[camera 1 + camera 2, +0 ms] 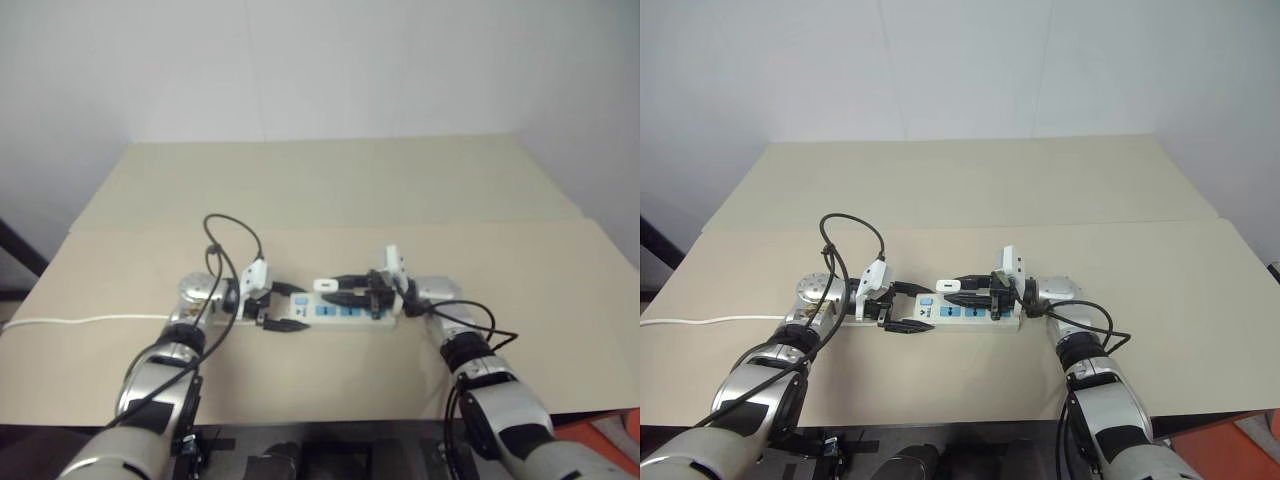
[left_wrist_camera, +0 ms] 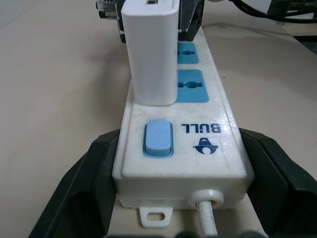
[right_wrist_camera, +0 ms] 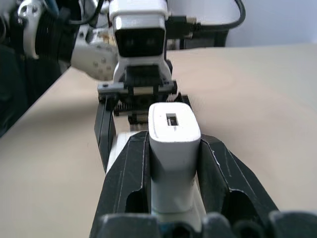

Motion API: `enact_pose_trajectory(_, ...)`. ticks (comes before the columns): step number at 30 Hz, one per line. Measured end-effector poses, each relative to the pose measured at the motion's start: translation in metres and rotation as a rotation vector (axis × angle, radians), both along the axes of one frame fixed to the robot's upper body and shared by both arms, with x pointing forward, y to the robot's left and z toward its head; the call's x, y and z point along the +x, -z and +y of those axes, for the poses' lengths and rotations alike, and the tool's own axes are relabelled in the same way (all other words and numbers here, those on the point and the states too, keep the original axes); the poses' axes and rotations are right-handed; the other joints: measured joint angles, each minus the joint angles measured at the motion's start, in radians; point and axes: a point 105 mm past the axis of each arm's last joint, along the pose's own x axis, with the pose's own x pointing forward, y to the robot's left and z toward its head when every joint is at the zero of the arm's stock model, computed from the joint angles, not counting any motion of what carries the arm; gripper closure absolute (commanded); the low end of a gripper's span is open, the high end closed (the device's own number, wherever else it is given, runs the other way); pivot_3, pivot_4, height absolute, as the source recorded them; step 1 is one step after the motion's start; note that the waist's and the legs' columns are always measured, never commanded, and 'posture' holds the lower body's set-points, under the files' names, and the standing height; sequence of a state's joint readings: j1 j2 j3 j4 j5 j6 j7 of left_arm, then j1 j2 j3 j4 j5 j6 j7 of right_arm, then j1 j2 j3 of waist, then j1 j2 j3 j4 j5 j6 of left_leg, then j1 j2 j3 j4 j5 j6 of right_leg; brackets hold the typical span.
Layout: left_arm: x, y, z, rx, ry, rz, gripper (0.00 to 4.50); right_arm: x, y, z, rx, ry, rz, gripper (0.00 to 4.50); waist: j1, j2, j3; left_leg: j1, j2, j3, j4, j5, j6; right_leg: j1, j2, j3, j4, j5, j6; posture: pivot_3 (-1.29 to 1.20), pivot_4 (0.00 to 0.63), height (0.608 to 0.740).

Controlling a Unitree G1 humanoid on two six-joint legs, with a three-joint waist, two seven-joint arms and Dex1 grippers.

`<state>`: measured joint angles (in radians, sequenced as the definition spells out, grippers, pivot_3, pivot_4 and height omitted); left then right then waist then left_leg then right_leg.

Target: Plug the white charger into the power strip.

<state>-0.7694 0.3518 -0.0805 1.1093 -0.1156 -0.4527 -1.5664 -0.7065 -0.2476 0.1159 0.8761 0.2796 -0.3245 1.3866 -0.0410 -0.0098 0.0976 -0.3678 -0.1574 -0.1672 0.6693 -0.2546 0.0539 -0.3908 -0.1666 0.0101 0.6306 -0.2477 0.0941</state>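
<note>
Charger being seated in the strip's first outlet.
The white charger (image 3: 173, 144) is pinched by the right gripper (image 3: 174, 163); the power strip (image 2: 198, 148) is braced at nine o'clock by the left gripper (image 2: 178, 198), spread; firm downward pressure is needed.

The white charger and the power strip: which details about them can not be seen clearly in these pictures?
- White charger: its prongs are hidden under its own body in the left wrist view, so full seating is uncertain.
- Charger's lower part, right wrist view: covered by the right gripper, which is shut on it.
- Power strip: its far end is hidden behind the right gripper in the left wrist view.
- Cord: cut off by the picture edge in the right eye view.
</note>
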Motion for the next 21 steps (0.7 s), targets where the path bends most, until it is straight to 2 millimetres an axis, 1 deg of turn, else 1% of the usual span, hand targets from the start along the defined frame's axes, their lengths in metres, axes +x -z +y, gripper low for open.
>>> enact_pose_trajectory(10,0.0005,0.0008,0.0016,0.005,-0.008,0.002,1.24,0.0013,0.0004,0.0017,-0.035,-0.014,-0.010,3.40,0.003,0.000,0.000,0.008,0.000,0.000,-0.006,0.000,0.000,0.003,0.002,0.005,0.000,0.000,0.000,0.00,0.150,0.740)
enact_pose_trajectory(21,0.0012,0.0016,0.0028,0.009,-0.019,0.007,1.24,0.0056,-0.0020,0.0044,-0.074,-0.025,0.006,3.40,0.004,0.000,0.000,0.011,0.000,0.000,-0.008,0.000,0.000,0.003,0.004,0.007,0.000,0.000,0.000,0.00,0.150,0.740)
